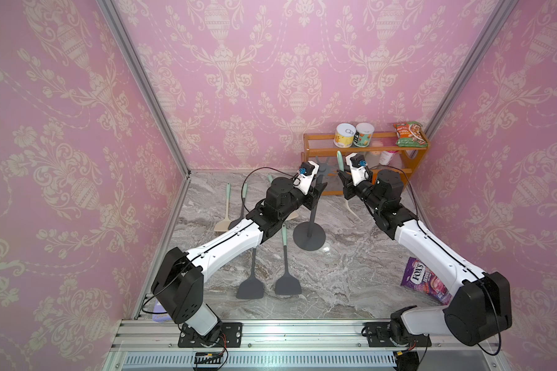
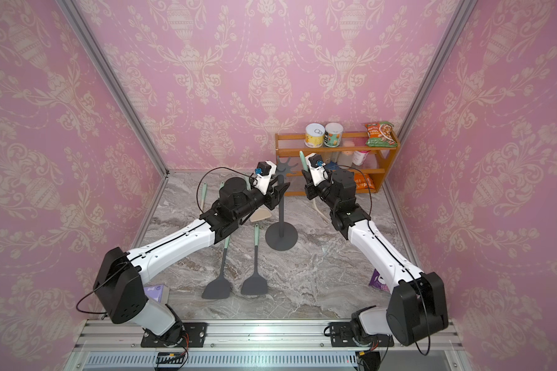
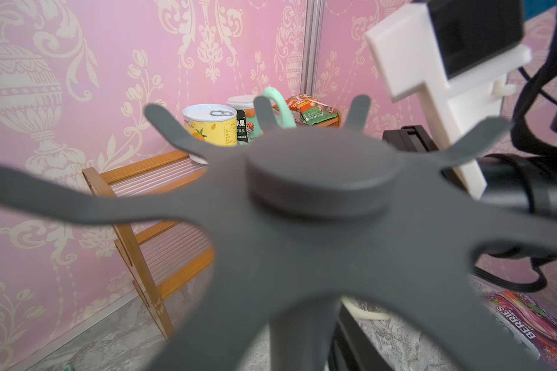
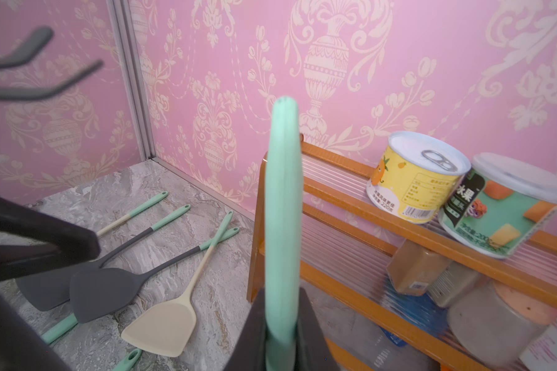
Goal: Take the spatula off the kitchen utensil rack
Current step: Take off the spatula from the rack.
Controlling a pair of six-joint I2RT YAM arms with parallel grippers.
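The right gripper [image 4: 282, 324] is pinching its jaws fully onto the mint-green handle of the spatula [image 4: 282, 192], which is standing up between them in the right wrist view with its tip pointing upward. Below the grip a cream shaft is curving down toward the table [image 1: 351, 273], and the blade is hiding behind the arm. The spatula is hanging just beside the crown of hooks [image 3: 322, 173] of the kitchen utensil rack [image 1: 309, 237], between the crown and the orange shelf [image 4: 255, 231]. In the right wrist view the nearest hooks are showing apart from the handle, so the spatula is looking already free of them. The left wrist view, with the handle peeping up behind two hooks, is not settling that fully.

The left gripper [image 2: 280, 189] is reaching in at the rack's pole just under the crown. Its jaws are opening, not clasping the pole.

The unhooking is looking nearly finished. The next move is calling for the right arm to carry the handle sideways, away from the hooks, without knocking the shelf close behind, and then down to bare marble near the other spatulas [image 1: 287, 286]. The left arm should be leaving the pole gently so that the rack is not tipping
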